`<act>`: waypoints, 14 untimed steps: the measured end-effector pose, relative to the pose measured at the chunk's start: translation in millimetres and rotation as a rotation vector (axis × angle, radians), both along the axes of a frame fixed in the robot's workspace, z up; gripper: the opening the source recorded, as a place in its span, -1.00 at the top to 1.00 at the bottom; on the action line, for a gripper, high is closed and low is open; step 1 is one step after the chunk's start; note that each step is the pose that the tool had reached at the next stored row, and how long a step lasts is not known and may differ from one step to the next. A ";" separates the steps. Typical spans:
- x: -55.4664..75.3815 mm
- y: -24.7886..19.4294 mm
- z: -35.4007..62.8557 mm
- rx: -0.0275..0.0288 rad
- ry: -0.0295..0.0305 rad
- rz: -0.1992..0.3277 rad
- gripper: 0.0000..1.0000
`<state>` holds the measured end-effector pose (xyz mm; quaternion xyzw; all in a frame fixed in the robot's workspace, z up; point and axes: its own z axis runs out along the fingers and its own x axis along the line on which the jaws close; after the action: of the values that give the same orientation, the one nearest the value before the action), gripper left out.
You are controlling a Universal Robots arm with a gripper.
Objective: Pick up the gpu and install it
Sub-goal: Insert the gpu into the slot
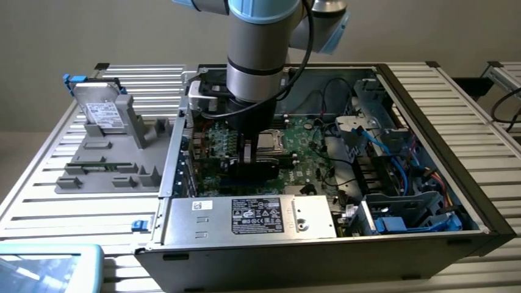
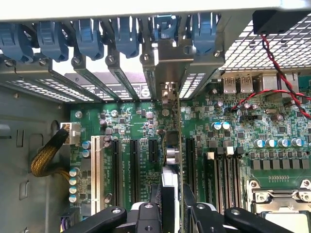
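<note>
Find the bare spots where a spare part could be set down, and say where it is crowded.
Bare table slats lie between the grey fixture and the blue-edged tablet, and at the exterior view's right of the computer case. Inside the case is crowded: motherboard, cables, and the claw gripping the gpu.

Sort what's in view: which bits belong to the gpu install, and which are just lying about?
In the job:
- gpu, gripped edge-on in the pincer
- motherboard and its expansion slots
- open PC case

Lying about:
- hard drive on the grey fixture, at the exterior view's left
- blue cables
</note>
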<state>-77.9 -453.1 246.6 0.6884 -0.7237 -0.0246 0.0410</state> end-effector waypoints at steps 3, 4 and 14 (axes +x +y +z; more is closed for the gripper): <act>0.0 0.0 0.0 0.0000 0.0000 0.000 0.44; 0.0 0.0 0.0 0.0000 0.0000 0.000 0.44; 0.1 -0.2 0.0 0.0000 0.0206 0.003 0.44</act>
<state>-77.9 -453.2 246.6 0.6890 -0.7224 -0.0316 0.0485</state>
